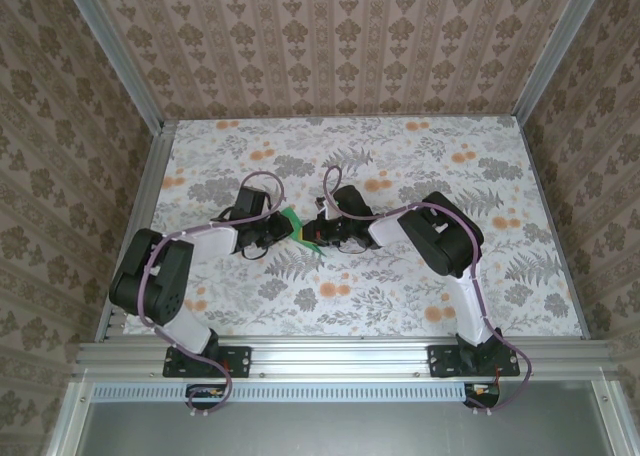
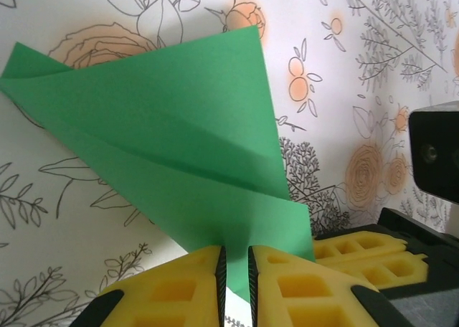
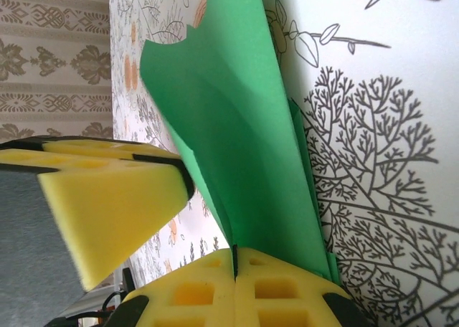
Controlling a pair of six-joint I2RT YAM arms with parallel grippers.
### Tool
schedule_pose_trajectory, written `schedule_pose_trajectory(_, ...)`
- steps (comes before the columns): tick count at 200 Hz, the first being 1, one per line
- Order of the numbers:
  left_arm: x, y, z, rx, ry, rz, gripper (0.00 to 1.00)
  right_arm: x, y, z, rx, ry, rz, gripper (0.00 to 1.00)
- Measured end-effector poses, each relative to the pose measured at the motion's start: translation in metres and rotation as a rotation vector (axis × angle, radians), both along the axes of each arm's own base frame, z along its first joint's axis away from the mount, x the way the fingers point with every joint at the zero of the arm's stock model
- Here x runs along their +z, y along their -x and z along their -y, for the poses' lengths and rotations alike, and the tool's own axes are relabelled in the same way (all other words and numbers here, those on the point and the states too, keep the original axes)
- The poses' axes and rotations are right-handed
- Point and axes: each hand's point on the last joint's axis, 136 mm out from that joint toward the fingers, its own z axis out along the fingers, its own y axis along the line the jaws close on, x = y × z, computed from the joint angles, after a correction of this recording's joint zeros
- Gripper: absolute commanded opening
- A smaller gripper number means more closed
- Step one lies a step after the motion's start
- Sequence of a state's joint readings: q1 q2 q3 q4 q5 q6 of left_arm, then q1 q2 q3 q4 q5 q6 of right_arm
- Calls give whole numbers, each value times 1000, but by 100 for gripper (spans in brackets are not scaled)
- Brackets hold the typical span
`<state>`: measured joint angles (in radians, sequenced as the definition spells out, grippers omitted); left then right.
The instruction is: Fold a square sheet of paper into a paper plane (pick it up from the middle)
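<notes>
Paper (image 1: 297,232), bright green and creased into long overlapping flaps, caught between two robot arms near the middle of a flower-printed table (image 1: 450,276). Seen from above as a small green sliver between the left gripper (image 1: 282,228) and the right gripper (image 1: 317,232), the two heads almost nose to nose, both arms bent inward from their bases at the near edge.

From the right wrist, yellow pads (image 3: 287,291) pressed flush together, clenched on the lower edge of the paper, the sheet rising out of the seam in a tall curved fold. One yellow finger (image 3: 100,198) of the left gripper just beside it, to the left of the fold.

From the left wrist, a pointed corner of the paper dipping into a narrow slit between yellow fingers (image 2: 172,284); pinched or merely close, impossible to tell. Above that slit, broad triangular flaps fanning up and to the left, one diagonal crease plain across them, shadow on the table beneath. At the right edge of that view, the right gripper's own yellow fingertips (image 2: 358,252) and black housing (image 2: 434,151), close against the same lower corner of the paper.
</notes>
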<state>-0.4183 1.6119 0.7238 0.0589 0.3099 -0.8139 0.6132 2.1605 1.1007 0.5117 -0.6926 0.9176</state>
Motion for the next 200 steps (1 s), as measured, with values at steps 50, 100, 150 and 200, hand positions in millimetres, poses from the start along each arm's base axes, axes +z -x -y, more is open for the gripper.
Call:
schedule_pose_trajectory(50,-7,-1,1,-2,-3,-12,17,1,0,0,5,-2,-3,7)
schedule_pose_trajectory(100,-7,-3,2,-2,-2,-11,17,3,2,1,28,-12,-5,15)
schedule_pose_trajectory(150,-5,-8,4,-2,0,-8,17,6,4,4,52,3,9,21)
schedule_pose_trajectory(200,-6,-14,7,-4,0,-16,18,9,6,12,72,34,29,22)
